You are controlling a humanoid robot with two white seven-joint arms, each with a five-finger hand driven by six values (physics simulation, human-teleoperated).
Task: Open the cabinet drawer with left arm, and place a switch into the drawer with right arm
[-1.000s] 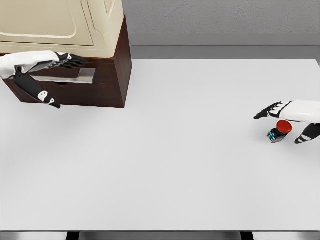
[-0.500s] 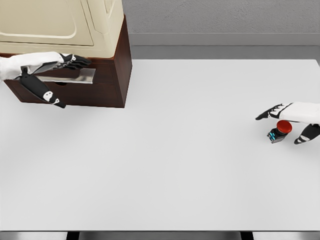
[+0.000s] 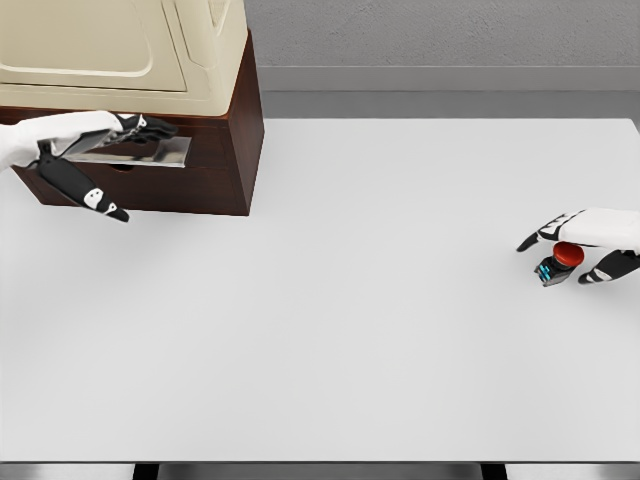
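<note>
The dark brown cabinet (image 3: 228, 150) stands at the table's back left, and its drawer front carries a flat metal handle (image 3: 168, 152). My left hand (image 3: 140, 168) is at that handle, fingers curled over its top edge and the thumb sticking out below. The drawer looks closed. The switch (image 3: 566, 254), a red button on a small black and blue base, lies at the table's right edge. My right hand (image 3: 555, 263) hovers low over it, open, with the fingers on its far side and the thumb on its near side.
A cream appliance (image 3: 120, 45) sits on top of the cabinet. The white table (image 3: 350, 300) stretches between the cabinet and the switch. A grey wall runs behind the table.
My left fingers have curled back onto the handle from an outstretched pose. The right hand has sunk closer around the switch. Drawer and switch have not moved.
</note>
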